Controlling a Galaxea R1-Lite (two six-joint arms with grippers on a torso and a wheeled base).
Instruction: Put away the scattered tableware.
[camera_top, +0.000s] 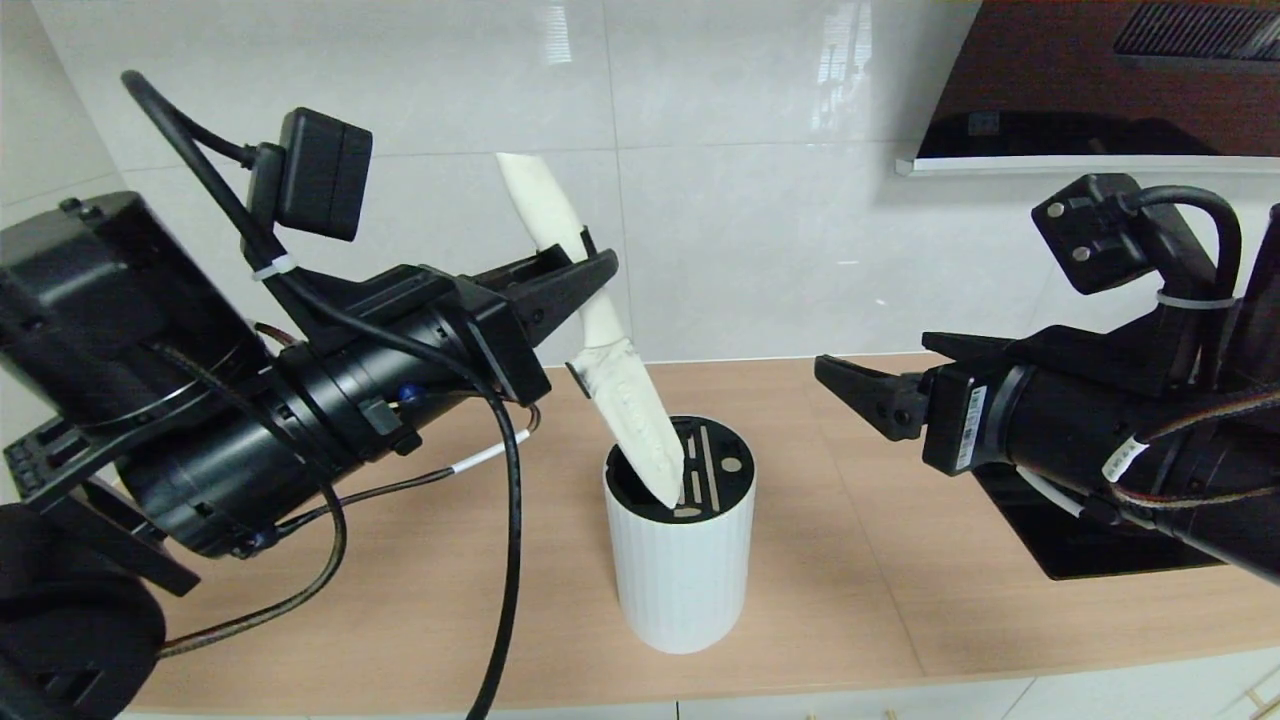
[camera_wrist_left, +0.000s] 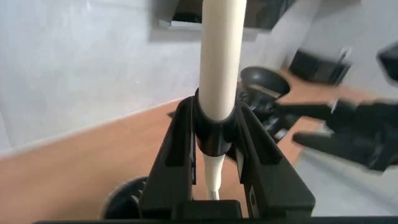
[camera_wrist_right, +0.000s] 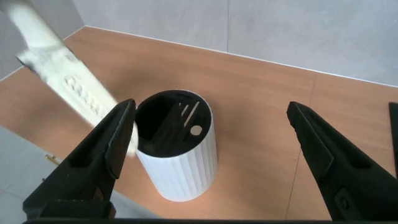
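My left gripper (camera_top: 585, 285) is shut on the handle of a white knife (camera_top: 635, 415), holding it tilted above the counter. The blade points down, and its tip meets the black slotted top of a white ribbed knife holder (camera_top: 685, 565) in the middle of the counter. In the left wrist view the handle (camera_wrist_left: 221, 56) rises between the fingers (camera_wrist_left: 180, 134), with the holder's dark top (camera_wrist_left: 124, 193) below. My right gripper (camera_top: 850, 385) hangs open to the right of the holder, level with its top. From the right wrist, the holder (camera_wrist_right: 180, 165) and the knife blade (camera_wrist_right: 71, 84) lie beyond the spread gripper (camera_wrist_right: 210, 107).
A black cooktop (camera_top: 1090, 545) is set into the wooden counter (camera_top: 420, 600) under my right arm. A range hood (camera_top: 1100, 90) hangs at the upper right against the white tiled wall. The counter's front edge runs just in front of the holder.
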